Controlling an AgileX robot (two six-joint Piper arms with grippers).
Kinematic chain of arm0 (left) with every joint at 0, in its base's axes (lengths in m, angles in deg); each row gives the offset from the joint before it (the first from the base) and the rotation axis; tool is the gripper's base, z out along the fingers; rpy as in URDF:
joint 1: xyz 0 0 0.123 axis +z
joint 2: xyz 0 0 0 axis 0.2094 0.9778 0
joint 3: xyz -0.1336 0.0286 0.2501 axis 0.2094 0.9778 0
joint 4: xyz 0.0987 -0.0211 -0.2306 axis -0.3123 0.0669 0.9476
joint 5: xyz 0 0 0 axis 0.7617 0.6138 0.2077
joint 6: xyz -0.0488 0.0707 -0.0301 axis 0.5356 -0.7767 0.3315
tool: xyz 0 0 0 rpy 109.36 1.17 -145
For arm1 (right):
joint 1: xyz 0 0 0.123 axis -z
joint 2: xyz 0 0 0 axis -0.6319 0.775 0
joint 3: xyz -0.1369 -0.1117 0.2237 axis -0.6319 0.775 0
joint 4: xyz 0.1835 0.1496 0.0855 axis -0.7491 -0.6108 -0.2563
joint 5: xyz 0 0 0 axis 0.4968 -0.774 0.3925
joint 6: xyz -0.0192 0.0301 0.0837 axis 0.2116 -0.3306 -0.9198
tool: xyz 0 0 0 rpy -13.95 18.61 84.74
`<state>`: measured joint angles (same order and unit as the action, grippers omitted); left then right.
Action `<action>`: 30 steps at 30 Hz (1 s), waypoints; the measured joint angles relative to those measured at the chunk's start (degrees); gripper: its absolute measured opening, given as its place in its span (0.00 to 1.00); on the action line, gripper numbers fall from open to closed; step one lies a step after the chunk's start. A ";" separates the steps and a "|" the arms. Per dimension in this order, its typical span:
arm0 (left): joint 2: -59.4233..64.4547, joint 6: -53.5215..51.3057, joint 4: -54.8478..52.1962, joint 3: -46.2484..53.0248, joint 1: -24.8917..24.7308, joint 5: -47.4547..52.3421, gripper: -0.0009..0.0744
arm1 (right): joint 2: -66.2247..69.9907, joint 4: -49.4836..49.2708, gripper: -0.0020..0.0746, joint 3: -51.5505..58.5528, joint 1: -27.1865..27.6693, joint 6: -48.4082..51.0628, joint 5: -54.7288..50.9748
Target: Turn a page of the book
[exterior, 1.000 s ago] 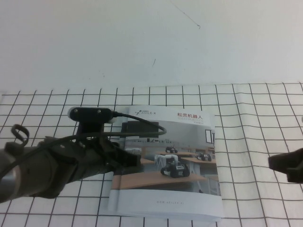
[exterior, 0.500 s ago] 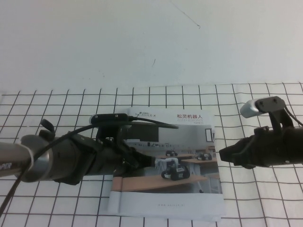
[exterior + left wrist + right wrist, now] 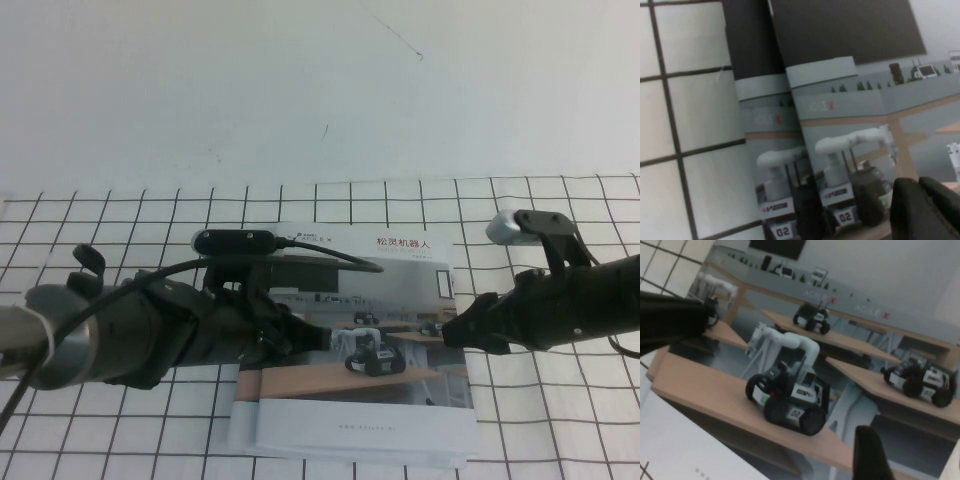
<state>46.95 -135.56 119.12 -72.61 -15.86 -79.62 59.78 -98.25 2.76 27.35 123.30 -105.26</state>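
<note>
The book (image 3: 360, 428) lies shut on the checked cloth, near the front middle. Its front cover page (image 3: 400, 262) faces up, with the robot-classroom photo and Chinese title. A narrow strip with the same photo shows along the cover's left edge (image 3: 762, 150). My left gripper (image 3: 322, 340) is shut and empty, its tip over the cover's left-middle part; it also shows in the left wrist view (image 3: 922, 200) and the right wrist view (image 3: 670, 320). My right gripper (image 3: 450, 335) points left, low at the cover's right edge (image 3: 870, 455). The cover fills the right wrist view (image 3: 840, 340).
A white cloth with a black grid (image 3: 560, 420) covers the table. A plain white wall (image 3: 300, 90) rises behind it. Both dark arms reach over the cloth on either side of the book.
My right arm has come in from the right edge to the book's right edge. My left gripper has moved right over the cover. A second layer still shows along the book's left edge.
</note>
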 joint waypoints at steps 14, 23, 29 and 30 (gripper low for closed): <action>-0.41 0.00 -5.86 0.03 0.60 2.44 0.01 | 4.71 0.50 0.51 -0.44 0.00 -1.26 -0.20; -0.41 1.58 -6.34 0.03 5.70 5.49 0.01 | 4.71 0.50 0.51 -0.44 0.00 -1.26 -0.39; -0.41 2.45 -6.54 0.03 6.39 7.07 0.01 | 5.43 0.50 0.51 -0.44 0.00 -1.35 -1.49; -0.41 2.45 -6.54 0.03 6.39 7.29 0.01 | 5.98 0.50 0.51 -0.44 0.00 -1.35 -1.81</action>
<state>46.53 -133.11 112.57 -72.57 -9.47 -72.32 65.76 -97.74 2.31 27.35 121.94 -107.08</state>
